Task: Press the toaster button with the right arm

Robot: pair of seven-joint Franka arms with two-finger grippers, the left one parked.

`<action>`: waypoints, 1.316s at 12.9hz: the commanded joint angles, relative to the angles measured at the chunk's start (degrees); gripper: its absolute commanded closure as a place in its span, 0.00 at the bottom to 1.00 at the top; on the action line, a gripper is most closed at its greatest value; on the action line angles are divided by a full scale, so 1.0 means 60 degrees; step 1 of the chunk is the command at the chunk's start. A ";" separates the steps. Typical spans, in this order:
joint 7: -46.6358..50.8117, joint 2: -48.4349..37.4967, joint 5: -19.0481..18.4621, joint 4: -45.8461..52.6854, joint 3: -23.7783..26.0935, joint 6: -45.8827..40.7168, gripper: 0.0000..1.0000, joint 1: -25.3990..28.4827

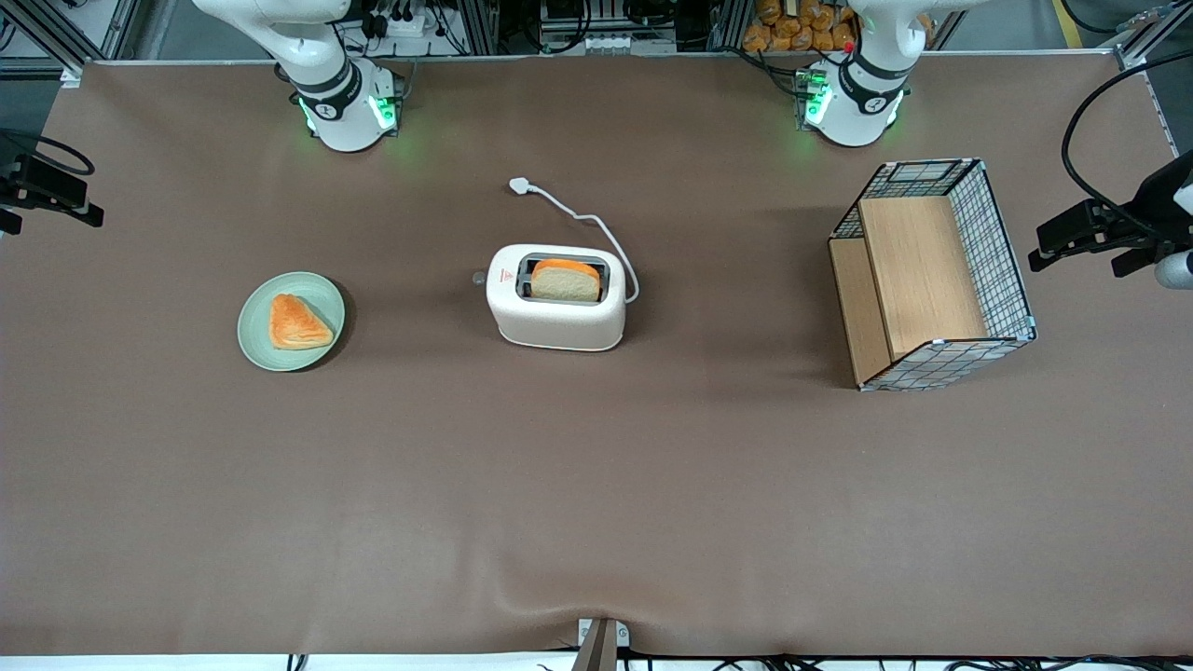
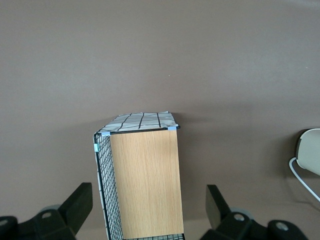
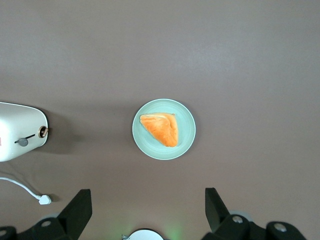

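Observation:
The cream-white toaster (image 1: 556, 312) stands mid-table with a slice of bread (image 1: 565, 280) in its top slot. The toaster button (image 1: 479, 277), a small pale grey tab, sticks out of the toaster's end that faces the working arm's end of the table. The right arm's gripper is at the left edge of the front view. In the right wrist view the gripper (image 3: 147, 212) is open and empty, high above the table. It looks down on the plate, with the toaster (image 3: 17, 127) and its button (image 3: 43, 131) off to one side, well apart from the fingers (image 3: 80, 210).
A green plate (image 1: 261, 340) with an orange pastry (image 1: 296, 322) lies toward the working arm's end. The toaster's white cord and plug (image 1: 519, 185) run toward the arm bases. A wire basket with wooden panels (image 1: 932, 275) lies toward the parked arm's end.

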 commanded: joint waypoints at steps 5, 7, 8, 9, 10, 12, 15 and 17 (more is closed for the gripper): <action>0.0169 0.0009 -0.0067 0.0147 0.0186 -0.0136 0.00 -0.0162; 0.0169 0.0038 0.0035 0.0133 0.0230 -0.0136 0.00 -0.0147; 0.0183 0.0024 0.0224 0.0060 0.0361 -0.0165 0.00 -0.0147; 0.0183 0.0038 0.0313 0.0030 0.0449 -0.0180 0.00 -0.0147; 0.0212 0.0038 0.0314 -0.0028 0.0682 -0.0354 0.00 -0.0147; 0.0576 0.0009 0.0329 -0.0392 0.1282 -0.0589 0.00 -0.0147; 0.1134 -0.0006 0.0489 -0.0891 0.2044 -0.0546 0.00 -0.0162; 0.1413 0.0009 0.0767 -0.1272 0.2382 -0.0386 0.00 -0.0147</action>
